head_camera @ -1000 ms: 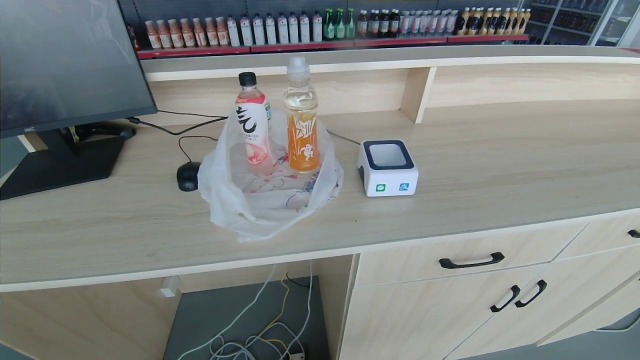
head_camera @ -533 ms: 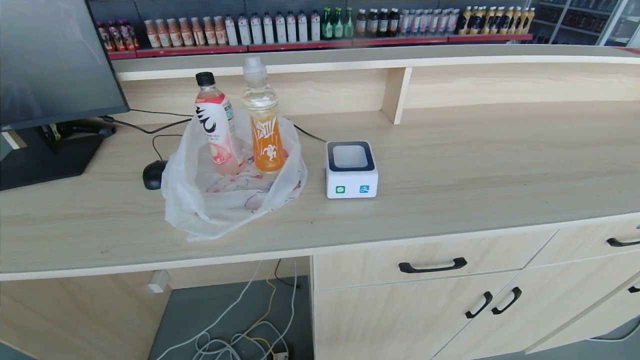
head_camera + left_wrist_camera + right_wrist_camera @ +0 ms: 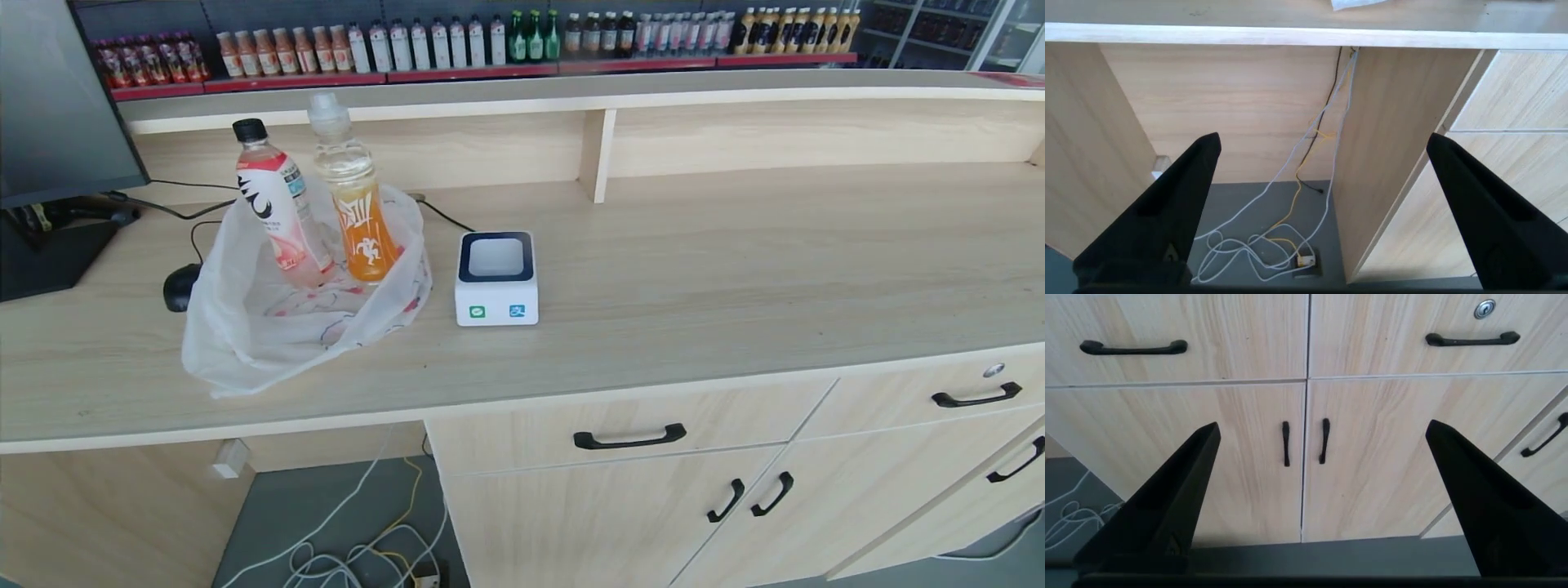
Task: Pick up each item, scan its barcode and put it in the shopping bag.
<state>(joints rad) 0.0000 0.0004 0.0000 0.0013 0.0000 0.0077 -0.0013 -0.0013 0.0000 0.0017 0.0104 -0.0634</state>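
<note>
A pale wood bench (image 3: 653,269) carries the shopping bag (image 3: 245,343) with a pink-labelled bottle (image 3: 273,208) and an orange bottle (image 3: 359,220) upright inside, the scanner (image 3: 496,278) just beside it; drink shelves (image 3: 490,41) line the room behind; label print too small to read; the left pincer (image 3: 1320,139), spread wide, hangs in front of the bench before loose cables (image 3: 1257,245); the right pincer (image 3: 1320,425), likewise spread, faces cupboard doors (image 3: 1306,498); the bench top is well below both.

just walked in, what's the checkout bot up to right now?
Nothing is being handled at this moment. A pink bottle and an orange bottle stand upright in the open white bag on the counter, with the scanner apart from it on the robot's right. Both pincers are open and empty, in front of the counter's edge: the left pincer faces the gap with the cables, the right pincer faces the cabinet doors.
</note>
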